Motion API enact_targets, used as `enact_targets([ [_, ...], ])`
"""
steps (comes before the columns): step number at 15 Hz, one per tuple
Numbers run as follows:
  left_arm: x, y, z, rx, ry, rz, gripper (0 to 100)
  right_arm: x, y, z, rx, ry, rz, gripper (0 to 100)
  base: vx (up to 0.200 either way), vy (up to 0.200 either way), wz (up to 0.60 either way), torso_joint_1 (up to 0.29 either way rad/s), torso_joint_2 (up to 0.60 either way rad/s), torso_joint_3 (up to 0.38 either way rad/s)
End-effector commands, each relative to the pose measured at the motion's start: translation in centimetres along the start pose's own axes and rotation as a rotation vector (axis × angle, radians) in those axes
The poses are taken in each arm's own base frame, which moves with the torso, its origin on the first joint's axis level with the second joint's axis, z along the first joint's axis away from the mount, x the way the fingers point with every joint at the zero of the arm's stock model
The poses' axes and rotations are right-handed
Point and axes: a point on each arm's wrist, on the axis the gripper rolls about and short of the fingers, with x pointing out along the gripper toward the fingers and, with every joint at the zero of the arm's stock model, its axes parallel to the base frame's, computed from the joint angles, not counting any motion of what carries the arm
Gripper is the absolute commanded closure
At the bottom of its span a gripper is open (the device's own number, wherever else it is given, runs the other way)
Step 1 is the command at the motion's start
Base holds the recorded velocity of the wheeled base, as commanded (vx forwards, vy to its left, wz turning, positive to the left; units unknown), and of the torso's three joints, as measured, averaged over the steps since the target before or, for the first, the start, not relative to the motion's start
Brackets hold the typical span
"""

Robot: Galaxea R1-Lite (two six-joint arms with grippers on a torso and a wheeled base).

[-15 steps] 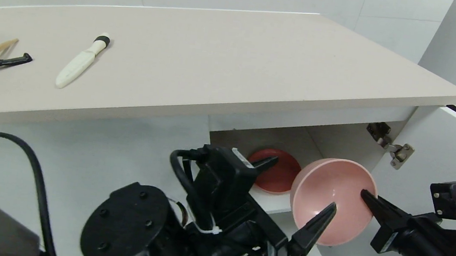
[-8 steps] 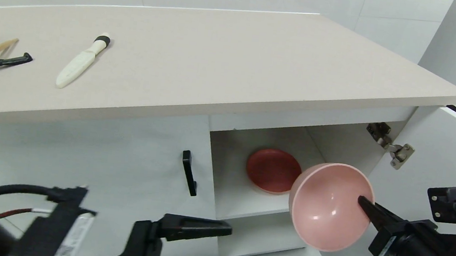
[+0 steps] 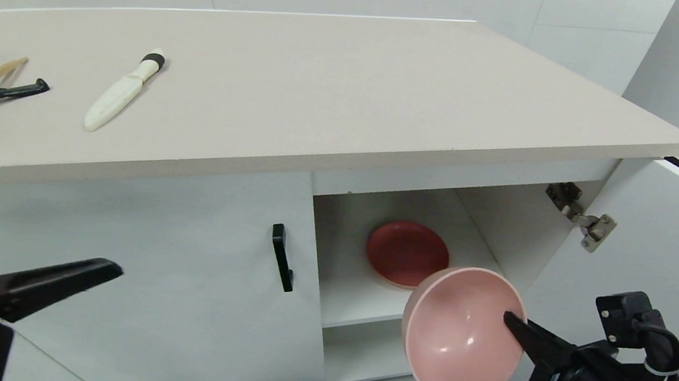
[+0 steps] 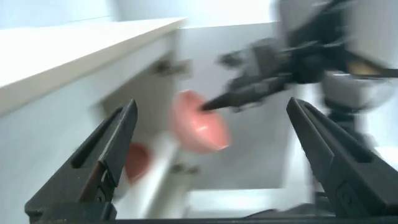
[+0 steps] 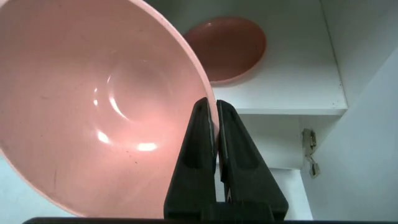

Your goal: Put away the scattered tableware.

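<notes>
Withdrew left gripper (image 4: 211, 104), fingers spread empty; lowered round pink plastic bowl (image 3: 457, 338), rim pinched between right gripper (image 5: 216, 109) fingers, white cabinet shelf (image 3: 359, 301) ahead unreached.

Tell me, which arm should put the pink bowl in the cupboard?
Right. The right gripper pinches the pink bowl by its rim, close to the open shelf holding the red plate. The left gripper is open, empty, off by the closed door.

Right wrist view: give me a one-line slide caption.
Right tool shut on the rim of a glossy pink bowl, tilted before a white cabinet shelf holding a round red plate.
</notes>
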Motion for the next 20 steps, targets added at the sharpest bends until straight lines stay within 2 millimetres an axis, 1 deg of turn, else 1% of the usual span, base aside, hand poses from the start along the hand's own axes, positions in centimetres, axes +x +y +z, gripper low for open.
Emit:
enact_targets([
  [1, -5.2, -3.3, 1.3, 0.116, -0.012, 0.265, 0, 0.8, 0.1, -0.9, -0.009, 0.042, -0.004, 100, 0.000, 0.000, 0.00, 0.000, 0.00, 0.000],
  [3, -7.2, -6.1, 0.4, 0.052, -0.025, 0.351, 0, 1.1, 0.1, -1.3, -0.013, 0.061, -0.009, 100, 0.000, 0.000, 0.00, 0.000, 0.00, 0.000],
  [5, -8.2, -7.8, -0.7, -0.011, -0.034, 0.411, 0, 1.1, 0.0, -1.4, -0.010, 0.067, -0.012, 100, 0.000, 0.000, 0.00, 0.000, 0.00, 0.000],
  [6, -8.5, -8.3, -1.4, -0.028, -0.018, 0.440, 0, 1.1, 0.0, -1.5, 0.005, 0.068, -0.013, 100, 0.000, 0.000, 0.00, 0.000, 0.00, 0.000],
  [8, -8.6, -8.0, -2.0, -0.005, 0.026, 0.520, 0, 1.5, -0.5, -1.9, 0.037, 0.088, -0.040, 100, 0.000, 0.000, 0.00, 0.000, 0.00, 0.000],
  [9, -8.7, -7.8, -2.3, 0.064, 0.060, 0.609, 0, 2.4, -1.5, -2.2, 0.044, 0.096, -0.088, 100, 0.000, 0.000, 0.00, 0.000, 0.00, 0.000],
  [10, -8.9, -7.7, -2.9, 0.123, 0.129, 0.674, 0, 3.4, -1.9, -2.3, 0.049, 0.089, -0.111, 100, 0.000, 0.000, 0.00, 0.000, 0.00, 0.000],
  [11, -9.2, -7.5, -3.9, 0.168, 0.254, 0.755, 0, 4.5, -2.0, -2.0, 0.055, 0.062, -0.116, 100, 0.000, 0.000, 0.00, 0.000, 0.00, 0.000],
  [12, -9.8, -7.4, -5.2, 0.205, 0.425, 0.861, 0, 5.4, -1.8, -2.1, 0.053, 0.056, -0.109, 100, 0.000, 0.000, 0.00, 0.000, 0.00, 0.000],
  [13, -10.2, -7.5, -6.1, 0.215, 0.556, 0.932, 0, 6.1, -1.8, -2.5, 0.049, 0.062, -0.110, 100, 0.000, 0.000, 0.00, 0.000, 0.00, 0.000],
  [15, -10.2, -7.4, -6.0, 0.201, 0.535, 0.957, 0, 6.8, -1.8, -2.9, 0.049, 0.071, -0.113, 100, 0.000, 0.000, 0.00, 0.000, 0.00, 0.000],
  [17, -10.2, -7.5, -6.1, 0.115, 0.503, 0.963, 0, 7.6, -1.8, -1.7, 0.058, 0.007, -0.110, 100, 0.000, 0.000, 0.00, 0.000, 0.00, 0.000],
  [20, -10.1, -7.4, -6.1, 0.050, 0.517, 0.881, 0, 7.6, -1.8, -0.5, 0.063, -0.039, -0.102, 100, 0.000, 0.000, 0.00, 0.000, 0.00, 0.000],
])
